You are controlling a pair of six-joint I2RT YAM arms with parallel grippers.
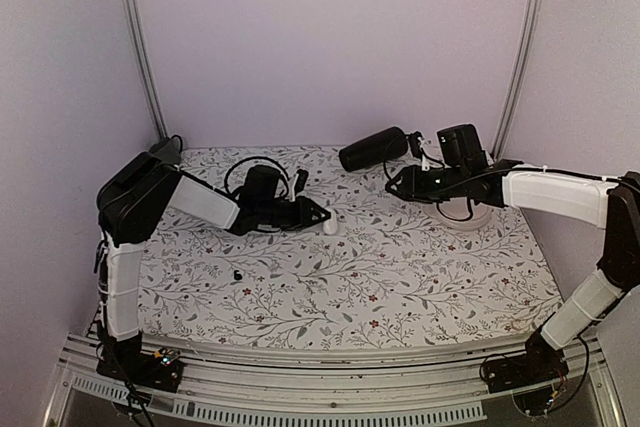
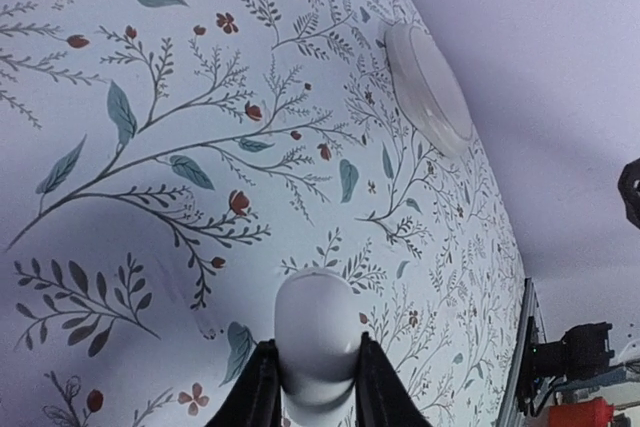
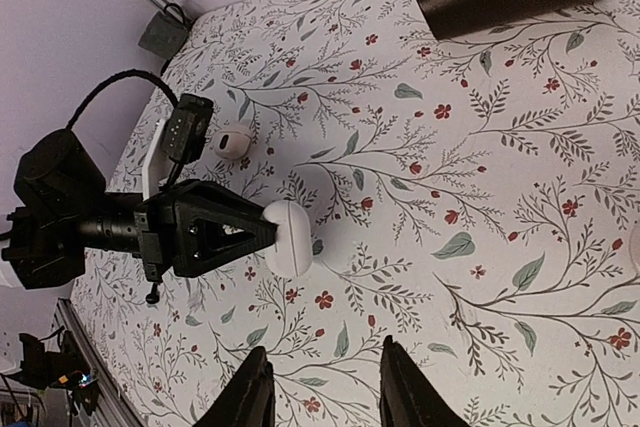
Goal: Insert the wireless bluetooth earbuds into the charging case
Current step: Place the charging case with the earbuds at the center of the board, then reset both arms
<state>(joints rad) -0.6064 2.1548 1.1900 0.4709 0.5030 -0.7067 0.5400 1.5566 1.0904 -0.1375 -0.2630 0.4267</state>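
Case [image 1: 330,226], centre-left of the top view, is clamped by its far end in the left claw [image 2: 316,367]. It looks light, stiff and glossy, so probably slippery; hold the broad sides. Right claw [image 3: 325,392] stands parted, empty. Earbuds: cannot make out.

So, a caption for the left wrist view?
Left pincer shut on the charging case, pale dish beyond.
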